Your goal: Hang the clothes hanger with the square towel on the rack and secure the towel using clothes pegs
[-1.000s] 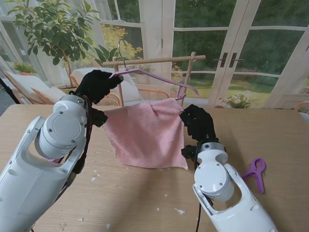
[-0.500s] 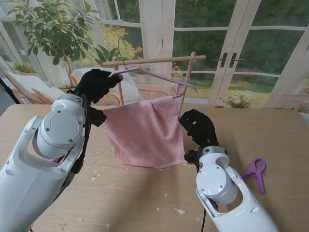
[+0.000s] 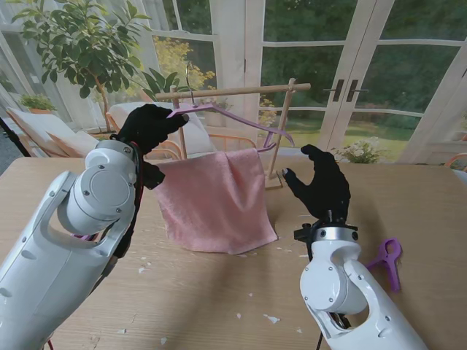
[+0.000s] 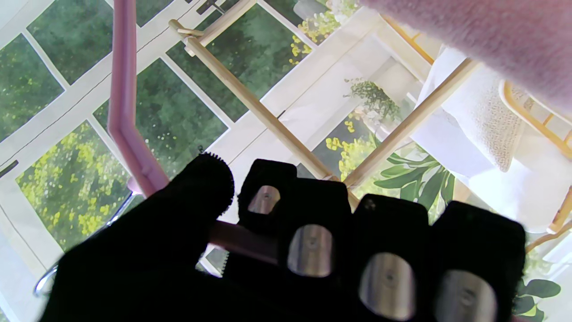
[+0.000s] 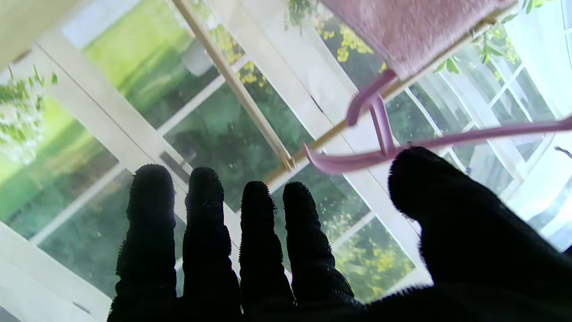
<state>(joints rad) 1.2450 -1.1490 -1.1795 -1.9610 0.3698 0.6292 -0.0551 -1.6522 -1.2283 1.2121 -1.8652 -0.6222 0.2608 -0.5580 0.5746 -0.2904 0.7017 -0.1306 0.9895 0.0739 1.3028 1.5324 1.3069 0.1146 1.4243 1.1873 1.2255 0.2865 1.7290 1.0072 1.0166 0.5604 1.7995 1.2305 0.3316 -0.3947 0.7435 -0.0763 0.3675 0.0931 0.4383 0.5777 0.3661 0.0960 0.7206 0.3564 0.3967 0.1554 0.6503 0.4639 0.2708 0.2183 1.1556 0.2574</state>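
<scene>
Pink towel (image 3: 216, 198) now hangs free off the purple hanger (image 3: 233, 117): the right hand (image 3: 321, 188) just let go, fingers spread wide. Left hand (image 3: 148, 127) keeps gripping the hanger, hook (image 3: 189, 76) up by the wooden rack (image 3: 241, 90), not clearly hooked. Purple peg (image 3: 387, 261) waits on the table (image 3: 219, 306).

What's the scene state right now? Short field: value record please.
left hand: shut on hanger, raised by the rack bar
right hand: open, fingers spread, holding nothing
hanger: pink, tilted, hook at the rack bar; seating unclear
towel: pink, draped on hanger, lower edge on table
rack: wooden, far side of table
peg: purple, on table at right, untouched
</scene>
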